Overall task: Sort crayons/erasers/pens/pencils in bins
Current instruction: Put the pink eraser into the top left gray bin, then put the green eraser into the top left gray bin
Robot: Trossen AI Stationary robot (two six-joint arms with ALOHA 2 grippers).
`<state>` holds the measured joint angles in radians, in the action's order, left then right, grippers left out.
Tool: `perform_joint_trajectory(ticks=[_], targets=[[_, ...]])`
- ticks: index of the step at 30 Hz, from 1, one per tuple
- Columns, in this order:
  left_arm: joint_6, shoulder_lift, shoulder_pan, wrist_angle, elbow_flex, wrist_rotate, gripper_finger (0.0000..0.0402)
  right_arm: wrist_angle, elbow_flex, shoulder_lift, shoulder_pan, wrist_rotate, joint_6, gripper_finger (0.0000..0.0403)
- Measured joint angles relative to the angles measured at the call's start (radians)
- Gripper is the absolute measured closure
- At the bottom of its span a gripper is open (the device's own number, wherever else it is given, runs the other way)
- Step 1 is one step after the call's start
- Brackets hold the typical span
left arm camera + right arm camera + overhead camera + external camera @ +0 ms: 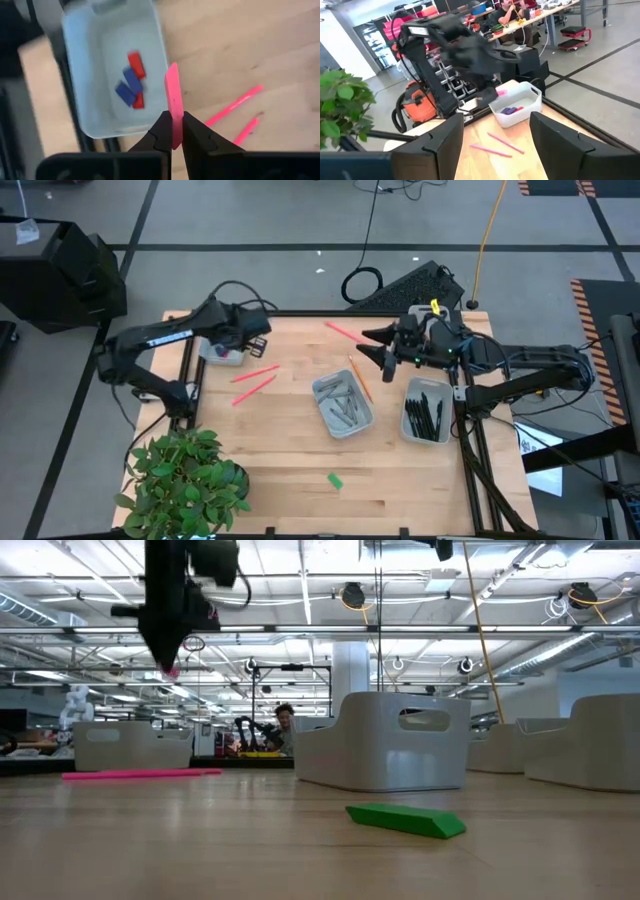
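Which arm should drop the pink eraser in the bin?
The left. Its left gripper is shut on the pink eraser, right beside the eraser bin. The right gripper is open and farther off.

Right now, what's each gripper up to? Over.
Left gripper shut on pink eraser, above eraser bin. Right gripper open, empty, raised. Green eraser loose on table. Path clear.

Two dark jointed arms, looping black cables, black wedge-shaped fingers, yellow tag on right wrist
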<state>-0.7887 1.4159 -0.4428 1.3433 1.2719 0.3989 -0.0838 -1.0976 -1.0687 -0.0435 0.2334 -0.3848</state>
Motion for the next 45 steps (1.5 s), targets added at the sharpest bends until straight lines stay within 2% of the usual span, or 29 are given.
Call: perform_joint_trajectory(ticks=[5, 12, 21, 24, 30, 35, 40, 45], targets=[[0.021, 0.004, -0.163, -0.170, -0.150, -0.130, 0.0378, -0.004, 0.055, 0.059, 0.034, -0.001, -0.030, 0.0184], [0.031, 0.019, -0.342, -0.305, -0.297, -0.118, 0.0378, 0.003, 0.145, 0.130, 0.078, 0.000, -0.103, 0.0184], [0.087, 0.089, -0.473, -0.404, -0.338, -0.122, 0.0377, 0.000, 0.213, 0.103, 0.127, -0.007, -0.149, 0.0183], [0.078, 0.129, -0.498, -0.400, -0.339, -0.129, 0.0363, 0.004, 0.213, 0.079, 0.158, -0.004, -0.132, 0.0184], [0.088, 0.198, -0.503, -0.422, -0.339, -0.137, 0.0283, 0.004, 0.213, 0.058, 0.208, -0.002, -0.167, 0.0184], [0.110, 0.183, -0.501, -0.408, -0.339, -0.139, 0.0225, 0.004, 0.212, 0.058, 0.238, -0.001, -0.179, 0.0184], [0.106, 0.037, -0.441, -0.363, -0.337, -0.137, 0.0212, -0.017, 0.212, 0.050, 0.256, -0.001, -0.147, 0.0184], [0.048, -0.183, -0.265, -0.359, -0.336, -0.137, 0.0211, -0.040, 0.209, 0.029, 0.261, -0.012, -0.095, 0.0184]])
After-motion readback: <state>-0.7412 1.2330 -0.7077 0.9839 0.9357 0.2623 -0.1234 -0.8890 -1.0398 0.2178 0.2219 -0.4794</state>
